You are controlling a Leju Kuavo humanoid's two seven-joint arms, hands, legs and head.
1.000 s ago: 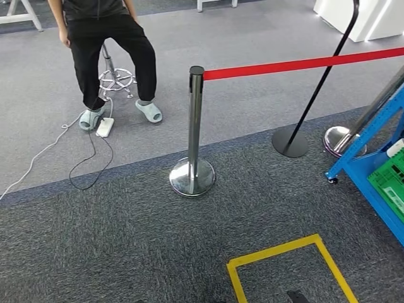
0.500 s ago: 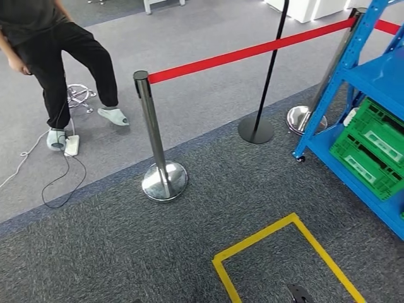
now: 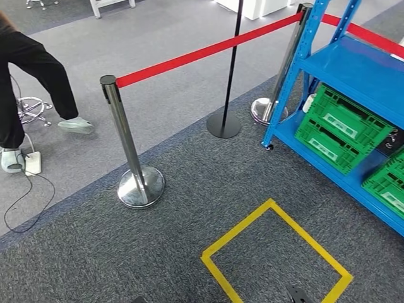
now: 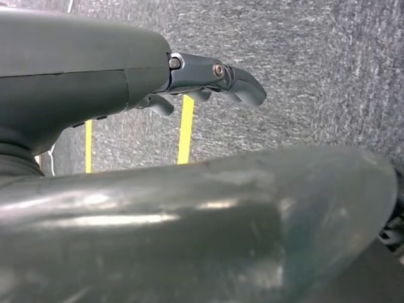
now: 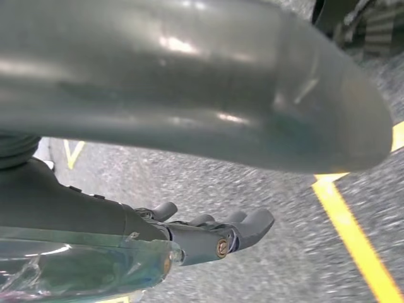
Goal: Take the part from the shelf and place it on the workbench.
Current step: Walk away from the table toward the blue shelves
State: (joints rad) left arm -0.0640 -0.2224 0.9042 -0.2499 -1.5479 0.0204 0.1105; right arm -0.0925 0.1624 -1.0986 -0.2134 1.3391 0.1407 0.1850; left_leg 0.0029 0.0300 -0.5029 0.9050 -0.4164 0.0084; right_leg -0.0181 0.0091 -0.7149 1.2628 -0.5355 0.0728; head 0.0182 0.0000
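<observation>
From my seat, at the far left of the head view a person [image 3: 28,76] sits on a stool with a white power strip [image 3: 32,163] by one foot, well outside the cordon. Next comes a chrome post [image 3: 125,142] carrying a red belt [image 3: 209,47] that runs to a second post by the shelf, presumably to keep people off the dark carpet I'm working on. A black stand [image 3: 228,82] sits just beyond the belt. Ahead on the floor is a yellow taped square [image 3: 274,252], which I take to be my standing mark for reaching the shelf. At the right edge the blue shelf [image 3: 343,69] holds several green crates [image 3: 341,126] on its bottom level; the part I'm meant to fetch is likely up there, but I can't pick it out. My left hand [image 4: 209,79] hangs over the carpet with fingers loosely spread, holding nothing, and my right hand [image 5: 214,233] hangs the same way, also bare. I judge the task is at the approach stage: nothing grasped yet, and the workbench isn't something I can place.
</observation>
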